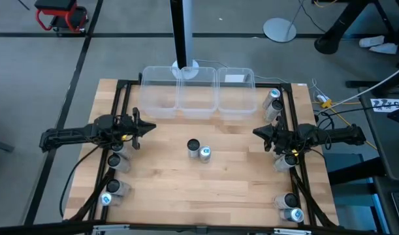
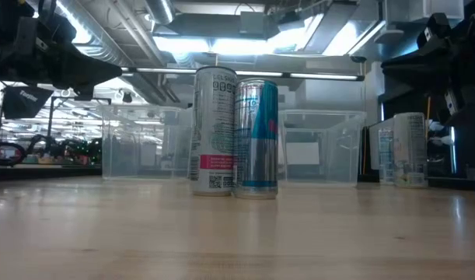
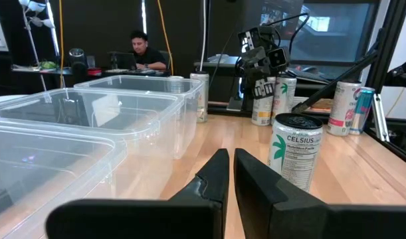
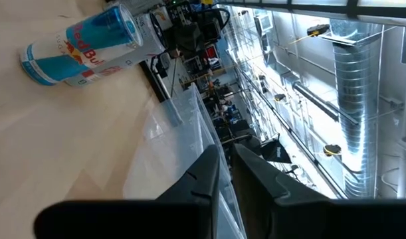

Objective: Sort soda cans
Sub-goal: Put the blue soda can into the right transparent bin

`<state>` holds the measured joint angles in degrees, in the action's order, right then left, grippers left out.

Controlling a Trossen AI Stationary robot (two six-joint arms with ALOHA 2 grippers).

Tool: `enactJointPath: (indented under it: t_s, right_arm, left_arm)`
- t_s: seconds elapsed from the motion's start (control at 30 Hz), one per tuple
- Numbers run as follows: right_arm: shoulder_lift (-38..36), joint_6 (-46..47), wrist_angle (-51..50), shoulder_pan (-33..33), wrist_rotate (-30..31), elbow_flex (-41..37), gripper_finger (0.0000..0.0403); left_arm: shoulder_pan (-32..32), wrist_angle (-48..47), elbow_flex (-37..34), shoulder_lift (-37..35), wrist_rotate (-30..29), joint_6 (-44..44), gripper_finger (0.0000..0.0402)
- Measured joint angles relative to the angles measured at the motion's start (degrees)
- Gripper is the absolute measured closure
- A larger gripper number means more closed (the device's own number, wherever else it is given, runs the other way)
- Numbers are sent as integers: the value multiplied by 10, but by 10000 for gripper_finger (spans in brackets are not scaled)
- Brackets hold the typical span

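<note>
Two soda cans stand upright side by side mid-table: a white, dark-topped one (image 1: pixel 193 147) (image 2: pixel 214 132) and a blue-and-silver, teal-topped one (image 1: pixel 205 153) (image 2: pixel 256 138). More cans stand along the left edge (image 1: pixel 115 162) and the right edge (image 1: pixel 272 104). My left gripper (image 1: pixel 149 127) (image 3: pixel 228 174) hovers shut left of the middle pair, pointing right; its wrist view shows the white can (image 3: pixel 294 151) just ahead. My right gripper (image 1: pixel 258 132) (image 4: pixel 224 166) hovers shut right of the pair, pointing left. Neither touches a can.
Three clear plastic bins (image 1: pixel 198 109) sit in a row at the far edge. The dark frame rails (image 1: pixel 123 104) run along both table sides, beside the edge cans. Bare wood lies near the middle pair. A person (image 3: pixel 143 52) sits in the room beyond.
</note>
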<state>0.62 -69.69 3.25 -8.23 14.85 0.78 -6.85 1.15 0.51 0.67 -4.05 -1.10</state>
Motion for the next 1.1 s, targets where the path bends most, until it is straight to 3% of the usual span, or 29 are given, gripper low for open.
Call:
enactJointPath:
  t_s: [0.63,0.73,0.97,1.1]
  right_arm:
    - [0,26,1,0,-25,0,358]
    - [0,25,6,0,-18,0,358]
    - [0,12,92,0,-6,0,358]
    - [0,-2,132,0,9,16,358]
  left_arm:
    - [0,0,0,0,0,-4,384]
    - [0,0,0,0,-1,35,384]
    - [0,7,0,0,-3,47,384]
    - [0,62,0,0,-3,75,384]
